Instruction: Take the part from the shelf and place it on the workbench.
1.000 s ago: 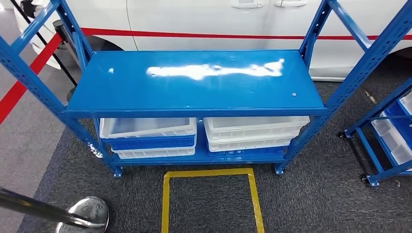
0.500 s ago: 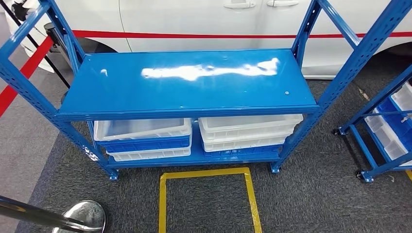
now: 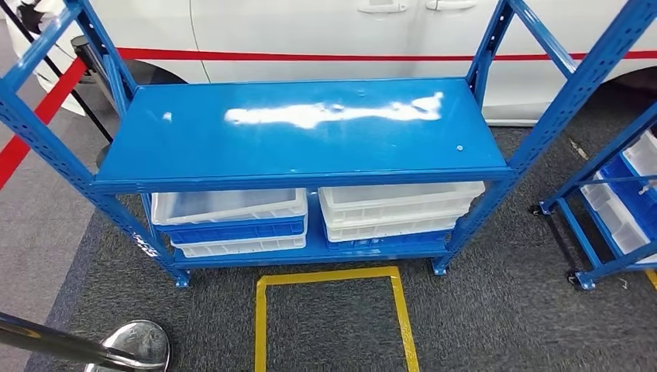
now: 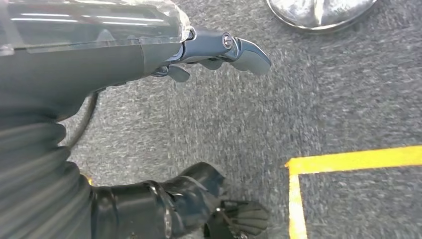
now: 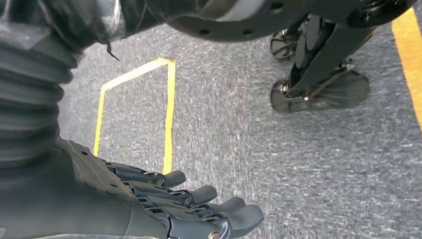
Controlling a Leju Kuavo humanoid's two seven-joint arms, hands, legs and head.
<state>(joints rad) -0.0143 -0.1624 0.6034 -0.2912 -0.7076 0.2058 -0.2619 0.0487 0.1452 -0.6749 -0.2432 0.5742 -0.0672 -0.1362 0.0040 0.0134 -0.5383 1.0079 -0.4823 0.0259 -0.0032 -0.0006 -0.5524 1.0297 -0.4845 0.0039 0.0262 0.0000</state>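
In the head view a blue metal shelf (image 3: 302,132) stands in front of me, and its top board is bare except for glare. Below it, white bins (image 3: 232,205) (image 3: 399,201) sit stacked on blue ones (image 3: 232,229); I cannot see any part in them from here. My left hand (image 4: 219,50) hangs over the grey carpet with nothing in it. My right hand (image 5: 189,206) also hangs over the carpet, its fingers stretched out and apart, holding nothing.
A yellow tape square (image 3: 333,273) marks the carpet before the shelf. A chrome stanchion base (image 3: 132,347) and its pole are at the front left. A second blue rack with bins (image 3: 620,201) stands at the right. A white car (image 3: 325,31) is behind.
The whole head view has shifted slightly since a second ago, so the camera moved; the shelf and bins have not moved. Since half a second ago almost nothing differs.
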